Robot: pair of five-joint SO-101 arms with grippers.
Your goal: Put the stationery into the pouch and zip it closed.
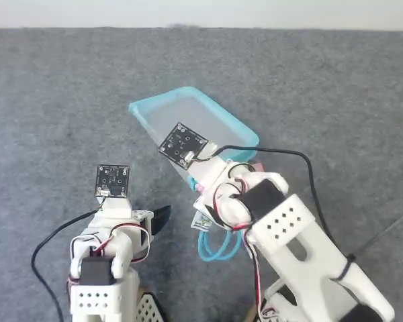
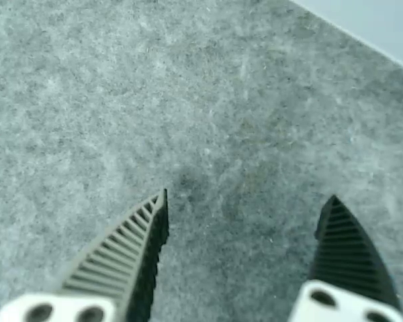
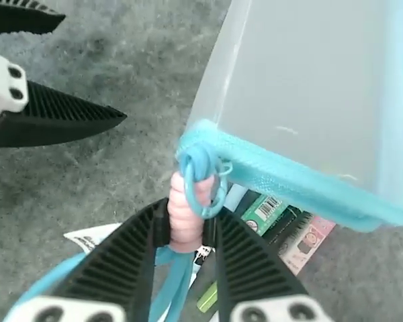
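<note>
Arms: two, side by side on one grey felt surface.
Left claw: one, its two ribbed fingers spread wide with nothing between them. It sits over bare felt, near the right arm and apart from the pouch.
Right claw: one, its two fingers pressed onto a single pink ribbed piece, right at the pouch's near corner.
Pouch: one, translucent with turquoise trim. It lies on the surface just ahead of the right arm, its near edge over the stationery. I cannot tell whether the zip is open or closed.
Ring: one turquoise ring hangs from the pouch's corner, touching the top of the pink ribbed piece.
Cord: one turquoise loop trails back under the right arm.
Tag: one white paper tag, beside the right claw on the felt.
Stationery: three coloured pieces show from under the pouch's edge: one green packet with a barcode label, one pink packet and one lime-green piece nearer the claw.
</note>
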